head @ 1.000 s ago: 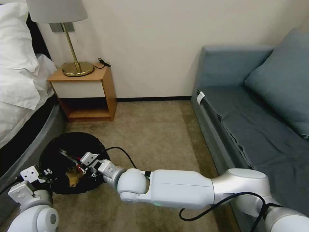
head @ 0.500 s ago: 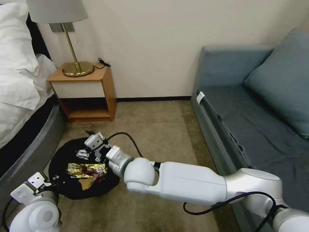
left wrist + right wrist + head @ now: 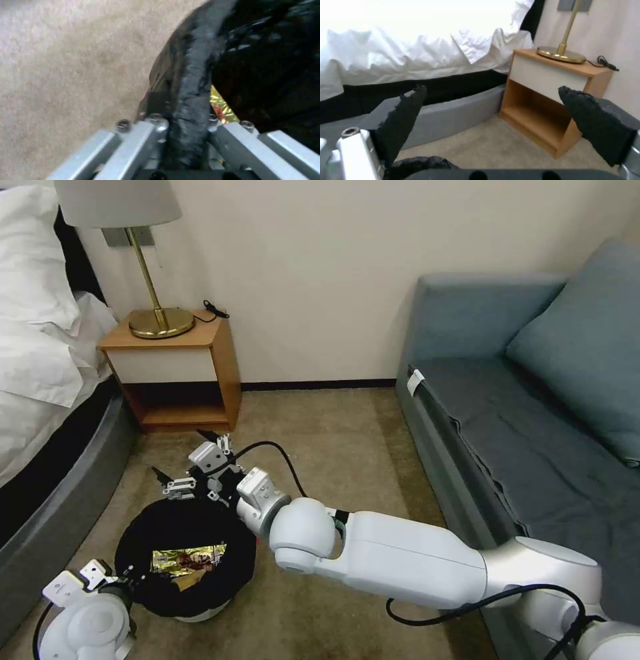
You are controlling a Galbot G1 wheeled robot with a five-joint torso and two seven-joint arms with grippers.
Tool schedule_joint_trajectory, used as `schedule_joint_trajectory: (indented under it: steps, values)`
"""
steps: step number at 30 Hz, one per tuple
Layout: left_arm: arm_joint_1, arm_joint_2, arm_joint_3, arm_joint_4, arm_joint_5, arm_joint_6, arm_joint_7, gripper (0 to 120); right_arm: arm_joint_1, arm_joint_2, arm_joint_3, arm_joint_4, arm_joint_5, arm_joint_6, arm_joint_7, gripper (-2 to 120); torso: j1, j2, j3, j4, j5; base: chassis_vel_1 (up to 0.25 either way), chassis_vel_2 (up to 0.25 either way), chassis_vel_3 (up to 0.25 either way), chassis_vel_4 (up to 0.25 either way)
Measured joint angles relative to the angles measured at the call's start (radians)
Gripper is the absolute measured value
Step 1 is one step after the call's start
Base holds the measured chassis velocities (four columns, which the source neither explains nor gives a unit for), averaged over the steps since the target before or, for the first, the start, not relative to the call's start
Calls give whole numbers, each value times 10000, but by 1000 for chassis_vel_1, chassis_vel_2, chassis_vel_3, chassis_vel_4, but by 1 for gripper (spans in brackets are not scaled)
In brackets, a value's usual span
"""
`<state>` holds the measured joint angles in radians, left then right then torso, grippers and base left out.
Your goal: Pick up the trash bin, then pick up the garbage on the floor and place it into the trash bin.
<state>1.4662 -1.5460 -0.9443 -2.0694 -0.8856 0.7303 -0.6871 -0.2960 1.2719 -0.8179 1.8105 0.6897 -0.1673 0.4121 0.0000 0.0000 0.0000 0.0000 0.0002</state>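
Note:
The trash bin (image 3: pixel 200 607) is white, lined with a black bag, and sits low at the left in the head view. My left gripper (image 3: pixel 110 575) holds its near rim. In the left wrist view my left gripper (image 3: pixel 183 120) is shut across the bag-covered rim (image 3: pixel 191 82). A brown-gold candy wrapper (image 3: pixel 190 558) lies inside the bin, and its edge (image 3: pixel 221 107) shows beside the rim. My right gripper (image 3: pixel 179 452) hangs open and empty just past the bin's far rim. Its black pads (image 3: pixel 403 117) stand wide apart, facing the bed and nightstand.
A wooden nightstand (image 3: pixel 183 373) with a brass lamp (image 3: pixel 157 317) stands against the wall behind the bin. The bed (image 3: pixel 40 380) runs along the left and a blue-grey sofa (image 3: pixel 533 433) along the right. Tan carpet (image 3: pixel 333 447) lies open between them.
My right gripper lifted out of the bin and pulled back toward the nightstand, open, leaving the gold wrapper inside. The bin, held by my left gripper, shifted nearer and to the right.

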Motion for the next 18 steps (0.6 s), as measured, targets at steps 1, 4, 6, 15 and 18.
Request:
schedule_joint_trajectory:
  steps: [1,4,6,15,18]
  values:
    - [23,-1,0,-21,126,-10,109,15,-22,-12,10,0,0,5,-1,100,0,0,0,0,0,0,0,0,0]
    - [86,-6,1,-90,497,-59,419,24,-84,-32,38,0,0,11,-2,100,0,0,0,0,0,0,0,0,0]
    - [148,-16,0,-146,806,-102,660,32,-142,-48,62,1,0,14,-2,100,0,0,0,0,0,0,0,0,0]
    - [817,-91,-212,-914,3052,-1272,3586,66,-407,-303,350,141,-2,34,-4,100,0,0,0,2,-1,0,0,0,0]
    - [1114,-63,-357,-1308,3406,-1739,5018,74,-572,-517,634,365,373,-12,35,100,0,0,0,3,0,0,0,0,0]
